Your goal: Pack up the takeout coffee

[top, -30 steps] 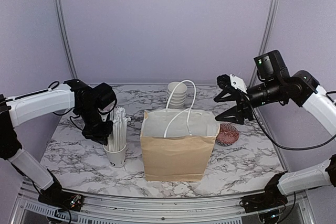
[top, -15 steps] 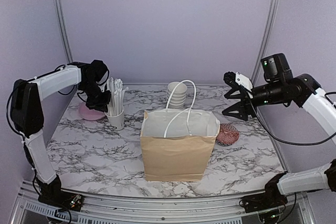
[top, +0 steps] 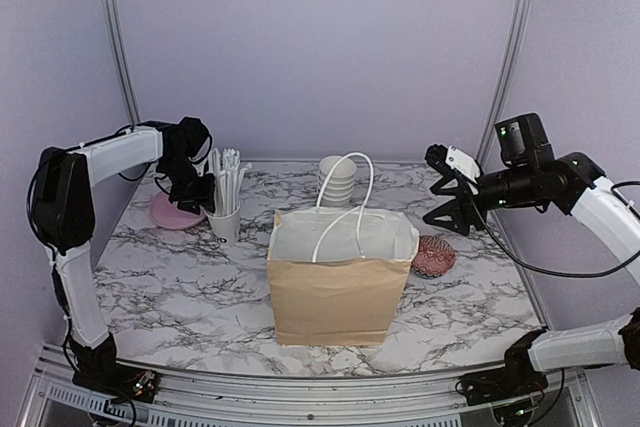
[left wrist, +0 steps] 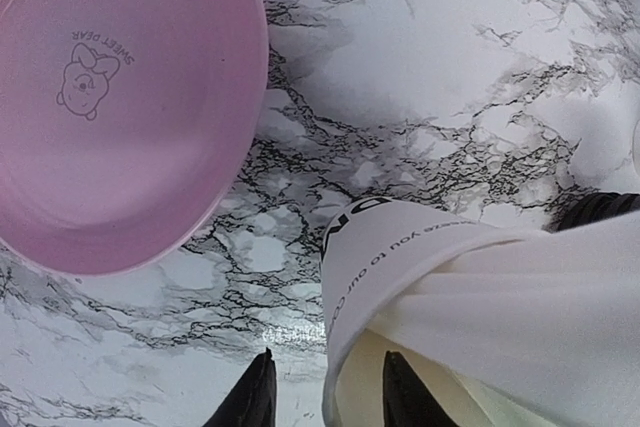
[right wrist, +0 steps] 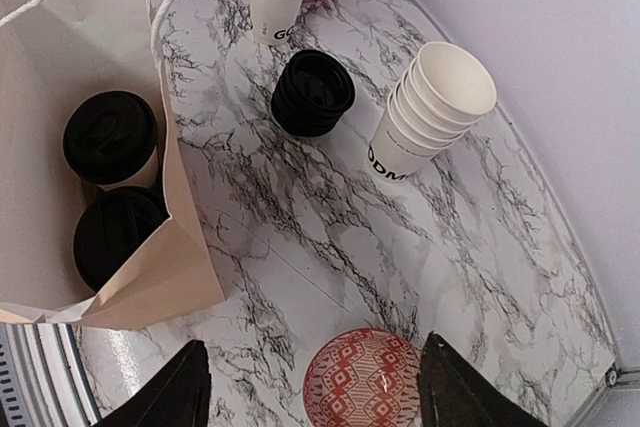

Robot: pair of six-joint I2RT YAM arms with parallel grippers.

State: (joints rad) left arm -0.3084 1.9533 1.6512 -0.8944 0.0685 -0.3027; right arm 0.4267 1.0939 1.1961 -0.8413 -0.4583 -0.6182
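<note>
The left gripper (left wrist: pixel 327 375) hangs over the straw cup (left wrist: pixel 400 267), far over on the left of the overhead view. Its two black fingers (left wrist: pixel 255 397) straddle the cup's wall, one outside and one inside. There is a gap on either side, so the jaws are spread and pinch nothing. The cup stands on the marble table (left wrist: pixel 450 67), stuffed with white paper-wrapped straws. Near it, in the upper left of the wrist view, lies a pink plate (left wrist: pixel 120 97) with a small bear printed on it, not touching the cup.

On the right of the overhead view the right gripper (right wrist: pixel 313 342) hangs in the air, jaws spread wide with nothing between them. Below it, at the bottom edge of its wrist view, sits a red patterned bowl (right wrist: pixel 362 379). Upper right in that view is a stack of lidless white cups (right wrist: pixel 430 107), and just left of it a stack of black lids (right wrist: pixel 313 92).

The brown paper bag (right wrist: pixel 60 57) stands open in the middle of the table. Inside it, at the left of the right wrist view, stand two takeout coffees (right wrist: pixel 110 137) with black lids, close together.
</note>
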